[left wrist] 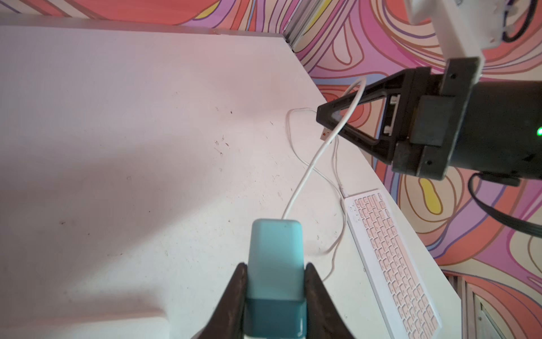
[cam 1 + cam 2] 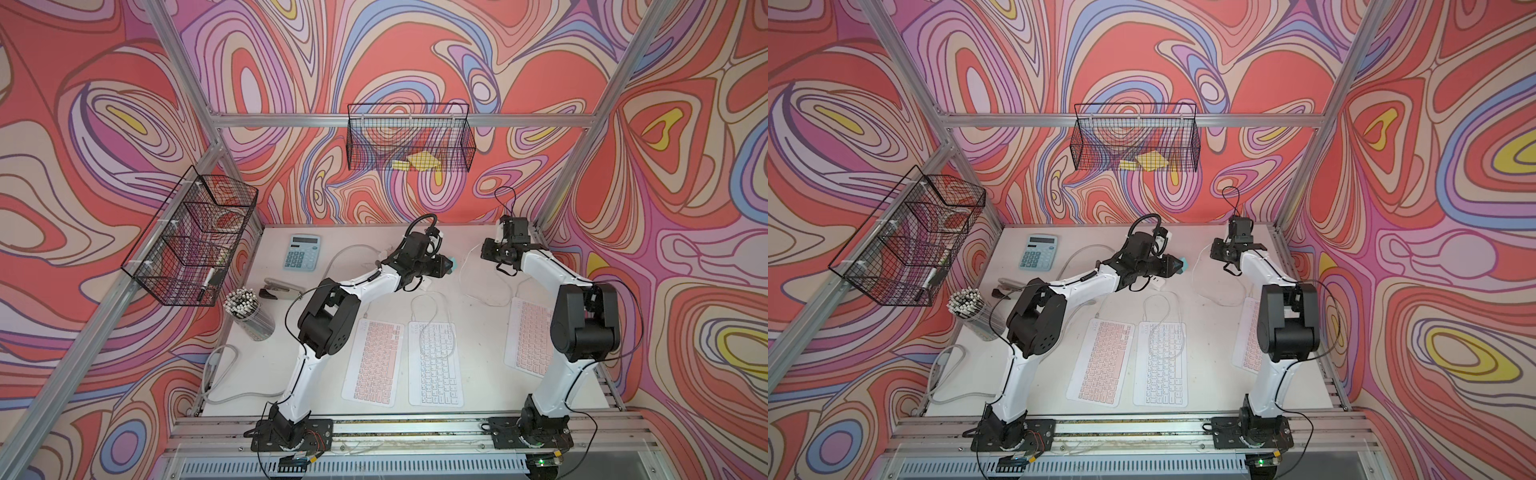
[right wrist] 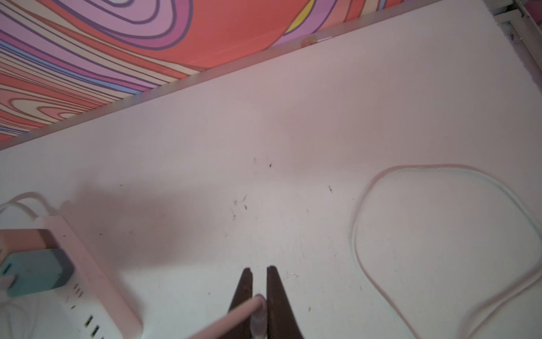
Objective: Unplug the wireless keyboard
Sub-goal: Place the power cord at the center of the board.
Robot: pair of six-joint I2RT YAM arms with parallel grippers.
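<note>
Two grips on: my left end effector [image 1: 275,265] clamped on teal charger [image 1: 275,243], right end effector [image 3: 259,271] pinched on freed USB plug [image 1: 324,135]. Keyboard [image 2: 530,336] at bench [image 2: 482,353] 3 o'clock. Risk: hard pull tautens cable [image 1: 308,170], drags keyboard.

Read as a clock face in a top view, 12 at the back wall, the worktop [image 2: 457,237] is bare along its back edge around 12. A calculator [image 2: 302,252] blocks 11; a stapler [image 2: 280,288] and pencil cup [image 2: 249,316] block 9 to 10. A pink keyboard [image 2: 373,360] and white keyboard [image 2: 435,363] fill 6, a second pink keyboard [image 2: 528,336] 4. A white cable [image 3: 354,237], pinched in the right gripper [image 3: 259,270], loops over 2. Only a narrow gap parts that gripper from the left gripper [image 1: 275,265], clamped on a teal charger [image 1: 275,243].
</note>
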